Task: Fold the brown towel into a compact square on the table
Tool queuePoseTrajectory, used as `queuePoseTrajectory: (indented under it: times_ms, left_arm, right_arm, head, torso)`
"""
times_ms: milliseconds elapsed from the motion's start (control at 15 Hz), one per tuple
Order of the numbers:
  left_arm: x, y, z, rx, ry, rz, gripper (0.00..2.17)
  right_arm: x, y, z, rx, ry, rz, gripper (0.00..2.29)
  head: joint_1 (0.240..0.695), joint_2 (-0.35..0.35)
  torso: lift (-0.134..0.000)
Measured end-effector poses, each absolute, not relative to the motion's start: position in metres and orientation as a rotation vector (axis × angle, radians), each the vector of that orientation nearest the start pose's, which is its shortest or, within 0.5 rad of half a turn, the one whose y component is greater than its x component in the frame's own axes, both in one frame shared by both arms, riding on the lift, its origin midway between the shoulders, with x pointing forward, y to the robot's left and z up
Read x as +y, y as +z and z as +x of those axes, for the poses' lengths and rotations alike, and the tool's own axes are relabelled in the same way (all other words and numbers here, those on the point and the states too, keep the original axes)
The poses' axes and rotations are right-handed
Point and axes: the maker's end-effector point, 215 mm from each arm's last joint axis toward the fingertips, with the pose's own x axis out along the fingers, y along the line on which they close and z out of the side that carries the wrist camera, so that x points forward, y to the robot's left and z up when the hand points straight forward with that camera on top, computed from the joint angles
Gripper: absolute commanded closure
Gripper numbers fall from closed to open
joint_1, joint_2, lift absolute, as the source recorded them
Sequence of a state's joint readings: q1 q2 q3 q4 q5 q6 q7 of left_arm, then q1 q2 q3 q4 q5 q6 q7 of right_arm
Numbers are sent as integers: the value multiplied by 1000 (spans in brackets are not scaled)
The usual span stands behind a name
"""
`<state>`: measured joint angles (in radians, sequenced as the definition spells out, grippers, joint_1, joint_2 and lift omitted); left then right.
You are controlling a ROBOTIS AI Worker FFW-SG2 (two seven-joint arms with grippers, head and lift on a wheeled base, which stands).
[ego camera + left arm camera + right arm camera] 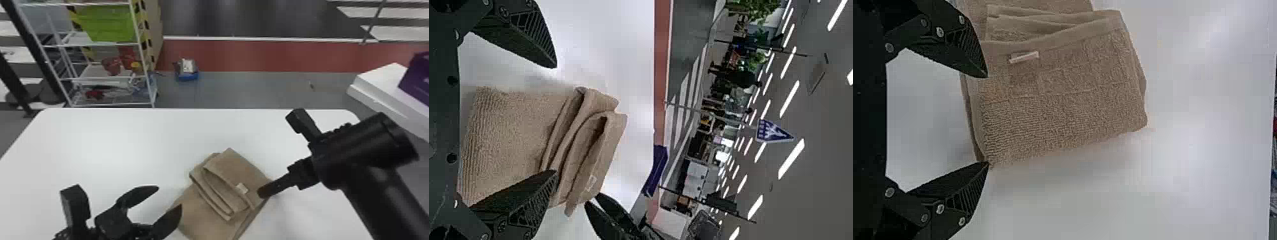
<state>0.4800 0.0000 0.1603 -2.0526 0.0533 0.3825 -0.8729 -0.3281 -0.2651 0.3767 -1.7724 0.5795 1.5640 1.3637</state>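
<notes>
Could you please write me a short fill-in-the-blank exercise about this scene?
The folded brown cloth towel lies on a smooth ____ tabletop.
A small pale fabric tag is attached to the ____.
The fingers of the black left tool and the black right tool stand ____ rather than shut.
On the white metal rack beyond the tabletop is a bright ____ bin.

Missing words: white; towel; open; green.
</notes>
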Motion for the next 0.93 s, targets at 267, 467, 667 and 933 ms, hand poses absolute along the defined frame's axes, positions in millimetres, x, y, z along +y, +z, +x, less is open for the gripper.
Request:
queuePoseTrajectory:
  times_ms: [267,467,667,933]
  left_arm:
    - [142,-408,379,339,-718,-167,144]
    - [147,-407,378,337,-711,-166,144]
    - [149,-407,379,333,-708,-167,144]
    - [148,-409,380,334,-710,-170,144]
  right_arm:
    - [-134,-429,471,1228,730,-4,296]
    - [-129,-422,468,1202,750,-13,296]
    - [-140,-416,450,1161,766,-50,296]
    - [-173,-412,437,1143,736,-92,296]
  head:
    - [695,10]
    - [695,22]
    - [695,17]
    - [695,-33]
  torso:
    - [-124]
    - [-124]
    - [-124]
    - [-124]
